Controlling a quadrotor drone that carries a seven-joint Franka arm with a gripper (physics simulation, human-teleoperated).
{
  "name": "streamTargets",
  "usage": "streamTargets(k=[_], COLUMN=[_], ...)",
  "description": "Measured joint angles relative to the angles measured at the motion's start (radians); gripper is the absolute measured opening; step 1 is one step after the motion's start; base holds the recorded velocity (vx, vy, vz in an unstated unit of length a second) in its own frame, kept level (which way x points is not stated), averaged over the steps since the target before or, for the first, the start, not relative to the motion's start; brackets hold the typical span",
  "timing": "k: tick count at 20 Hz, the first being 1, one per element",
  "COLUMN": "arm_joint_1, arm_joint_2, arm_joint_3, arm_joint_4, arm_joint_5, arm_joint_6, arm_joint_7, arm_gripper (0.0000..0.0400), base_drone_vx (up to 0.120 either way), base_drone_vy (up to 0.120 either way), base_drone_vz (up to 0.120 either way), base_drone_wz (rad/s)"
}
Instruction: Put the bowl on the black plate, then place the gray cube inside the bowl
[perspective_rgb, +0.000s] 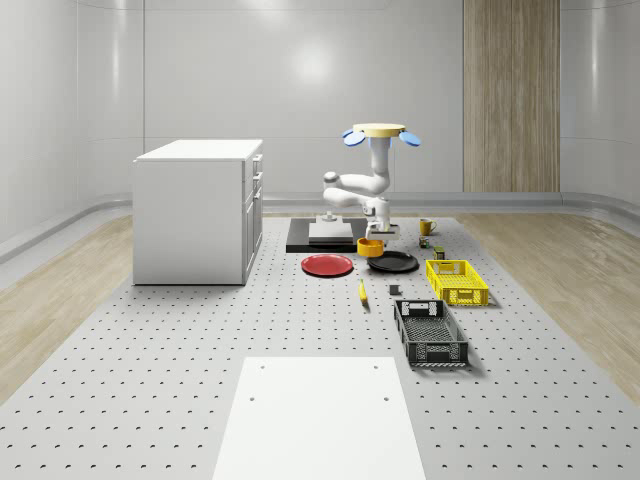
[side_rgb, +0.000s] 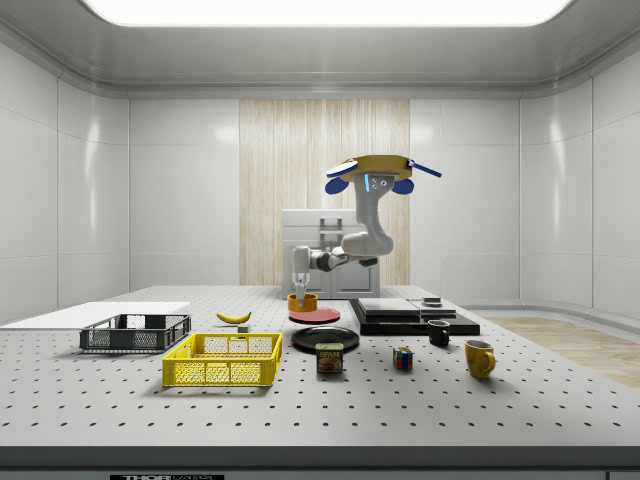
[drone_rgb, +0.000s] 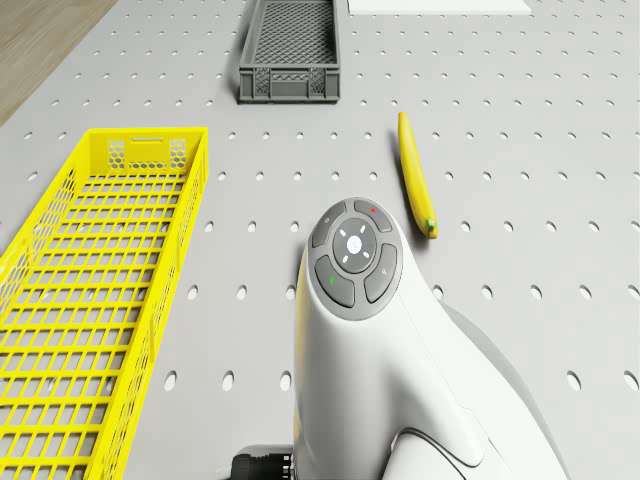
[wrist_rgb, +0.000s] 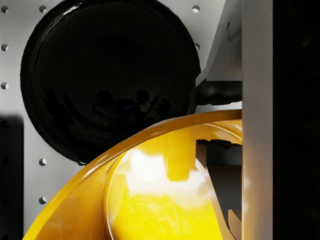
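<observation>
My gripper (perspective_rgb: 374, 236) is shut on the rim of the orange bowl (perspective_rgb: 369, 245), held just above the table. The bowl (side_rgb: 302, 302) hangs beside the far edge of the black plate (perspective_rgb: 392, 262), between it and the red plate (perspective_rgb: 327, 265). In the wrist view one finger (wrist_rgb: 257, 100) stands against the bowl (wrist_rgb: 150, 195), with the black plate (wrist_rgb: 110, 75) below and beyond it. The gray cube (perspective_rgb: 394, 291) sits on the table between the banana (perspective_rgb: 362, 291) and the yellow basket (perspective_rgb: 456, 281). The drone (perspective_rgb: 380, 131) hovers above my arm.
A white cabinet (perspective_rgb: 198, 210) stands at the whole-scene view's left. A dark crate (perspective_rgb: 430, 332) lies in front of the yellow basket, and a white board (perspective_rgb: 320, 420) lies at the near edge. A can (side_rgb: 331, 358), a colour cube (side_rgb: 402, 358) and two mugs (side_rgb: 479, 357) stand nearby.
</observation>
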Motion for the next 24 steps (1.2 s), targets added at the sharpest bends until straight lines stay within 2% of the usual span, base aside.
streamTargets(k=[16, 19, 24], arm_joint_1=[-0.001, -0.002, -0.002], arm_joint_2=[-0.004, -0.005, -0.006], arm_joint_3=[0.000, 0.000, 0.001], arm_joint_4=[0.000, 0.000, 0.000], arm_joint_5=[0.002, 0.002, 0.003], arm_joint_6=[0.004, 0.005, 0.006], arm_joint_7=[0.001, 0.001, 0.001], arm_gripper=[0.0100, 0.0100, 0.0100], base_drone_vx=[-0.117, 0.000, 0.000], base_drone_vy=[0.120, 0.120, 0.104], base_drone_vz=[0.000, -0.013, -0.120], base_drone_wz=[0.000, 0.000, 0.000])
